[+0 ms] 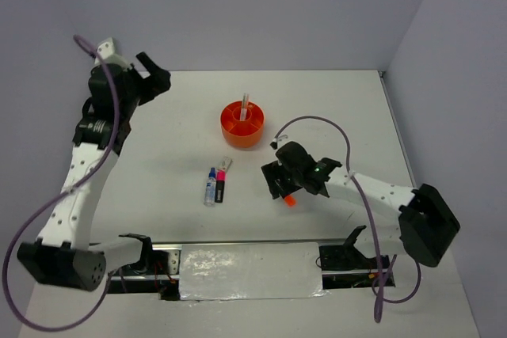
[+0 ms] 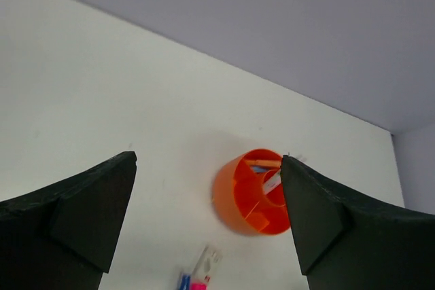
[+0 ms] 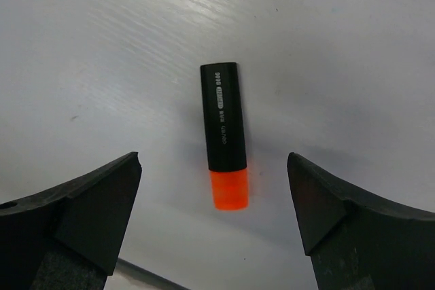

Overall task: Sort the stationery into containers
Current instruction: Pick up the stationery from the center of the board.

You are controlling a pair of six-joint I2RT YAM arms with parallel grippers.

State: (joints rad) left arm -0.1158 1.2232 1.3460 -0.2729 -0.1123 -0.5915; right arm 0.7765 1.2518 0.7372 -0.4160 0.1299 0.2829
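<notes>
**A:** Which step is this?

**B:** The pick-up, I'd say. The right claw (image 3: 213,161) hangs spread wide and empty over the orange-black highlighter (image 3: 223,134). It lies flat on the counter (image 1: 158,156) straight below, between the two fingers and touching neither, with its orange cap toward the wrist.

**A:** So what's next?

**B:** Probably lower straight down, close across the black barrel, then carry it to the orange organiser (image 1: 238,134).

**A:** What else is about?

**B:** Off to that claw's side, the blue-capped bottle (image 1: 210,187) and pink-black highlighter (image 1: 223,182) lie side by side. Farther off stands the organiser, with a few pieces already in it. Farthest is the left claw (image 2: 208,159), also wide and empty, raised well apart from everything.
</notes>
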